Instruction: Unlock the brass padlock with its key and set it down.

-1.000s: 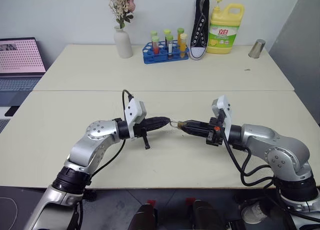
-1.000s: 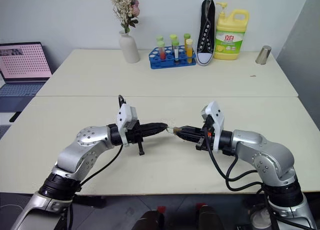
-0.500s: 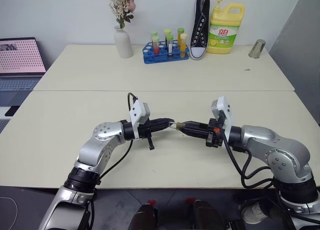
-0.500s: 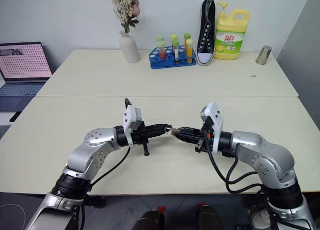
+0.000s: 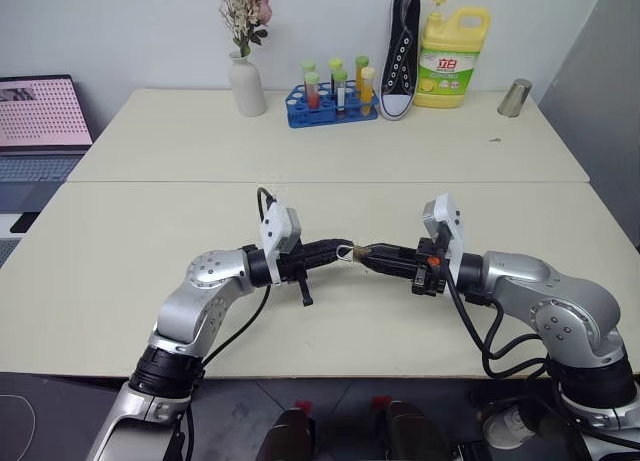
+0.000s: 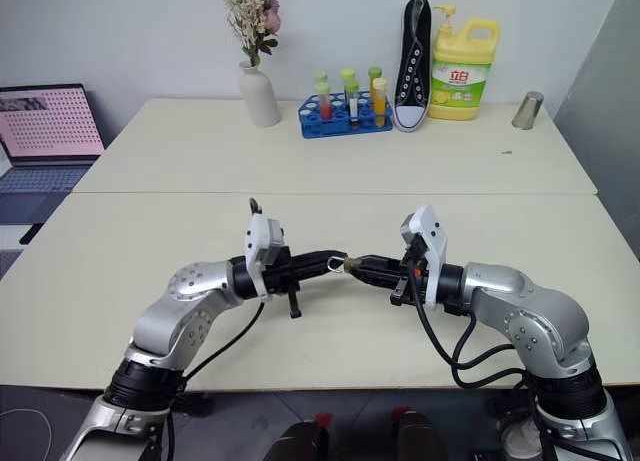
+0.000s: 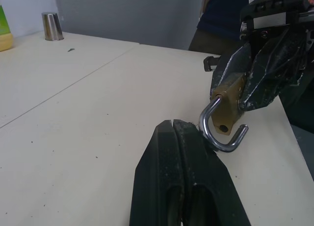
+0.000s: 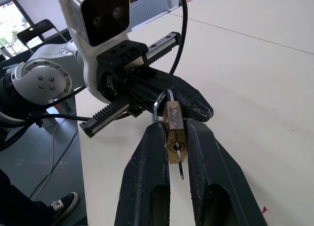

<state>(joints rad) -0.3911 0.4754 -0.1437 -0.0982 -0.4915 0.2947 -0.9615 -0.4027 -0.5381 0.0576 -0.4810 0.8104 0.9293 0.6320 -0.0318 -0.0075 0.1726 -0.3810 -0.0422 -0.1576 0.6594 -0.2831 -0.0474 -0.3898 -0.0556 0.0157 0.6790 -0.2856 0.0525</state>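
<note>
The brass padlock (image 8: 172, 120) is pinched by its body between the fingers of my right gripper (image 8: 172, 127), held a little above the table (image 5: 330, 331). Its silvery shackle (image 7: 218, 136) is swung open, one end free of the body. The key (image 8: 180, 163) sticks out of the keyhole at the padlock's other end, toward the right wrist. My left gripper (image 5: 343, 249) is shut, pointing at the right gripper (image 5: 366, 252) from the left. Its fingertips (image 7: 182, 130) touch the outside of the shackle's curve with nothing between them.
Along the table's far edge stand a white vase with dried flowers (image 5: 246, 86), a blue test-tube rack (image 5: 330, 103), a black sneaker on end (image 5: 400, 51), a yellow detergent bottle (image 5: 450, 56) and a metal cup (image 5: 514, 97). A laptop (image 5: 38, 116) is at far left.
The left arm's elbow swung in toward the middle, and its shut fingertips closed the small gap to the shackle. The right arm and the padlock stayed put.
</note>
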